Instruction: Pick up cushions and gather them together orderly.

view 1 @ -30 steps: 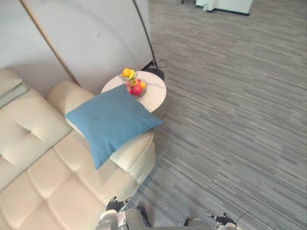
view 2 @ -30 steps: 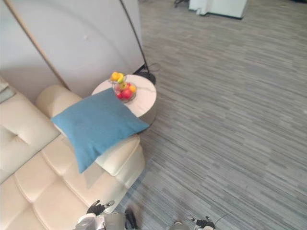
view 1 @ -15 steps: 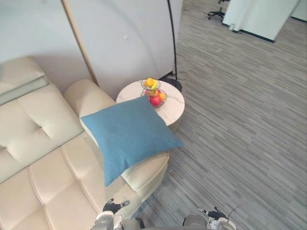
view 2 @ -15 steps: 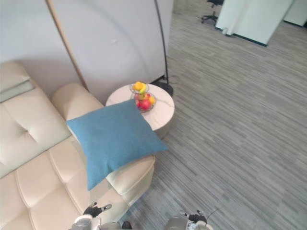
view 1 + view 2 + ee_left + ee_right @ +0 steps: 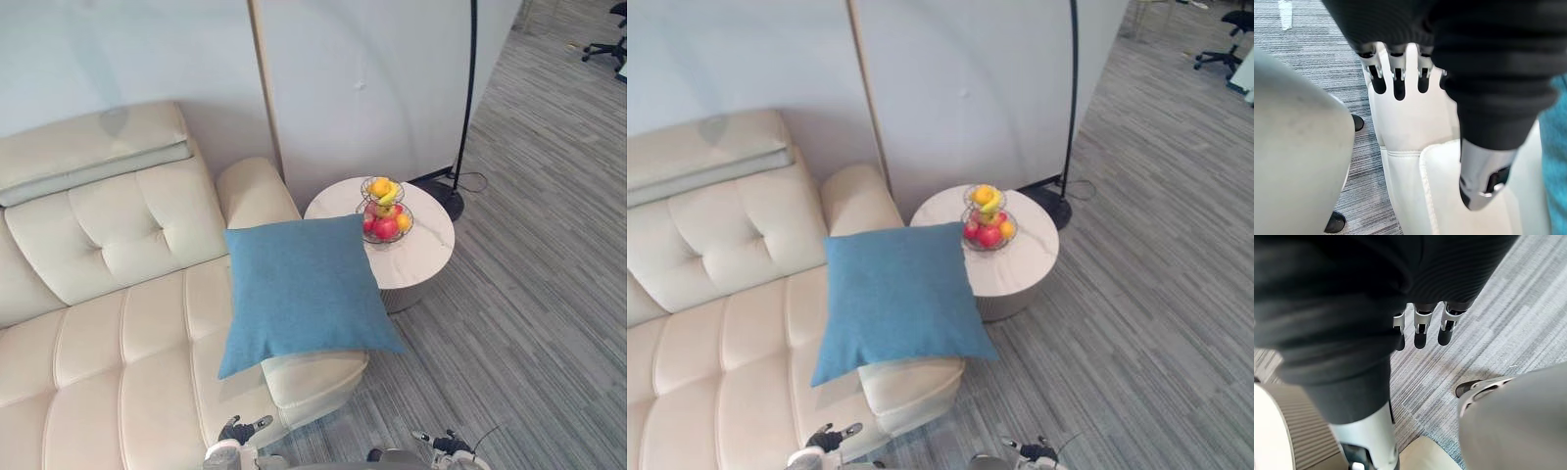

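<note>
A blue square cushion (image 5: 304,289) lies tilted on the end of the cream sofa (image 5: 108,323), leaning over the armrest (image 5: 257,191) and overhanging the seat's front corner. My left hand (image 5: 1396,83) hangs low beside the sofa's front, fingers straight and holding nothing; a strip of the blue cushion (image 5: 1558,161) shows past it. Well short of the cushion, my right hand (image 5: 1420,333) hangs over the grey carpet, fingers straight and empty.
A round white side table (image 5: 416,259) stands right of the armrest, carrying a two-tier wire basket of fruit (image 5: 385,211). A black floor lamp pole (image 5: 470,88) rises behind it from a round base. Striped grey carpet (image 5: 529,333) spreads to the right.
The camera has swung left, so more of the sofa's back and seat is in view. The cushion has not moved on the sofa. Both hands stay low and empty.
</note>
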